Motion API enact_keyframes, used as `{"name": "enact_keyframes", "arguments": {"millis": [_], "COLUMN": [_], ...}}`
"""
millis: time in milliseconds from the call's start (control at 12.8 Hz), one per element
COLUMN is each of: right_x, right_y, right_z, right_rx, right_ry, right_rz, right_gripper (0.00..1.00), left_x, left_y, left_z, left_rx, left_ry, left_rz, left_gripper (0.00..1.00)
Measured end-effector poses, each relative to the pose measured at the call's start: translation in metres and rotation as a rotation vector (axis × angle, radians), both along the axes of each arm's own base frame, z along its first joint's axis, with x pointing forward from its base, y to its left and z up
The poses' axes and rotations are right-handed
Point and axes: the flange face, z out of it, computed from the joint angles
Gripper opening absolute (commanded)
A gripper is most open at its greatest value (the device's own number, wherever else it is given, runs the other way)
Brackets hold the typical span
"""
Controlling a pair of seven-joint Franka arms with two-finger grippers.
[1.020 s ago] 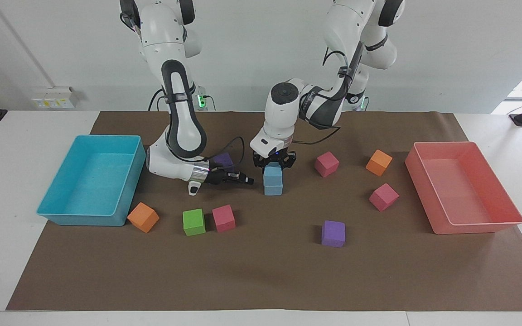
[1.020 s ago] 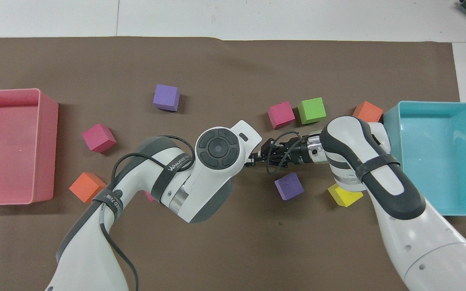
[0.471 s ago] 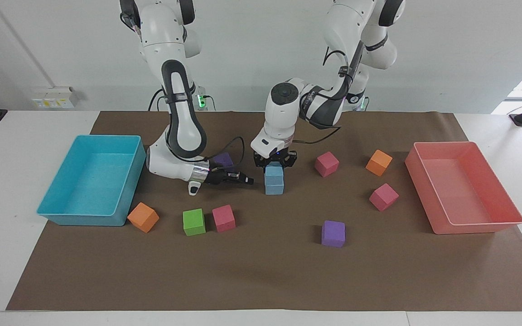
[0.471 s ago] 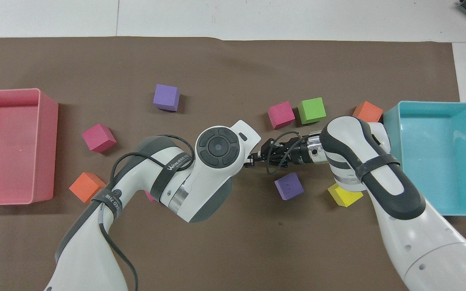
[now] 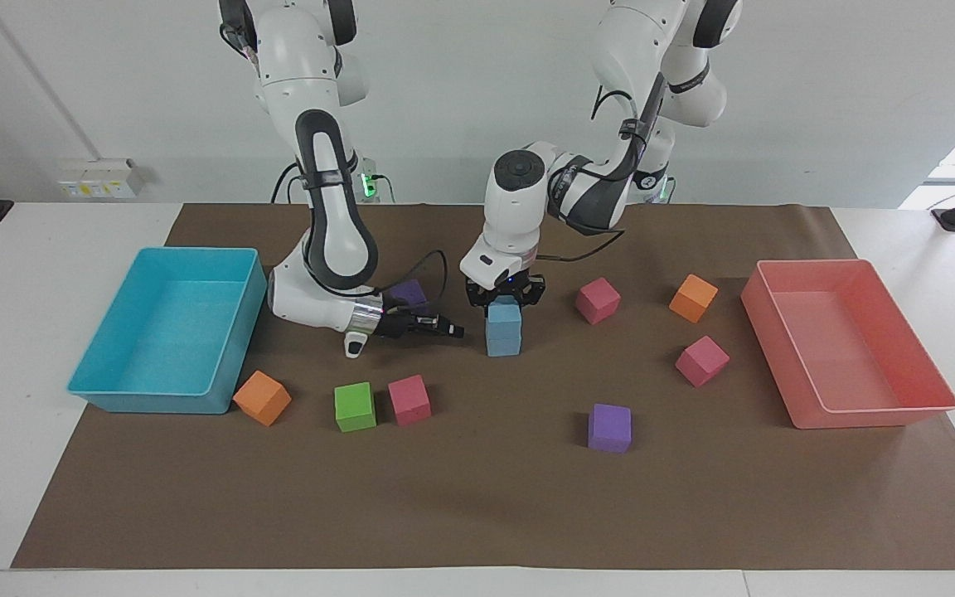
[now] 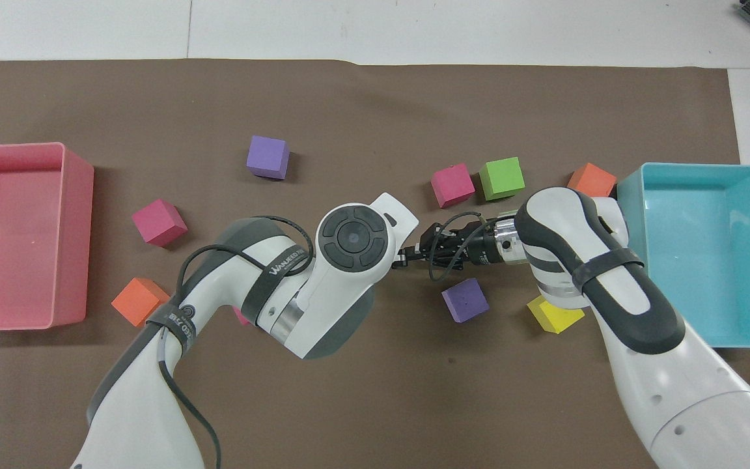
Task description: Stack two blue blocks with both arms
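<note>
Two light blue blocks stand stacked mid-table in the facing view, the upper (image 5: 504, 317) on the lower (image 5: 502, 342). My left gripper (image 5: 504, 300) points straight down, and its fingers sit on either side of the upper block's top. My right gripper (image 5: 449, 331) slants down just above the mat, beside the stack toward the right arm's end, and points at it without touching. In the overhead view the left arm's wrist (image 6: 351, 238) hides the stack. The right gripper (image 6: 407, 256) shows there beside that wrist.
A turquoise bin (image 5: 196, 253) stands at the right arm's end and a pink bin (image 5: 809, 264) at the left arm's end. A purple cube (image 5: 409, 291) sits by the right gripper. Green (image 5: 355, 406), pink (image 5: 409, 400), orange (image 5: 262, 398) and purple (image 5: 609, 428) cubes lie farther out.
The upper blue block has shifted slightly toward the left arm's end and now sits squarer on the lower one. The right arm has not moved.
</note>
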Motion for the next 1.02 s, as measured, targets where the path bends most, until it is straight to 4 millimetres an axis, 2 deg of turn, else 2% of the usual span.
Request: {"name": "enact_keyframes", "arguments": {"millis": [1020], "right_x": [-0.0001], "right_y": [0.0], "right_z": [-0.0001], "right_rx": [0.0], "right_ry": [0.0], "right_rz": [0.0], "right_gripper": [0.0], "left_x": [-0.0001], "left_y": [0.0007], "left_z": [-0.0003], "left_rx": [0.005], "left_ry": [0.005], "left_rz": [0.022], "left_gripper": [0.15]}}
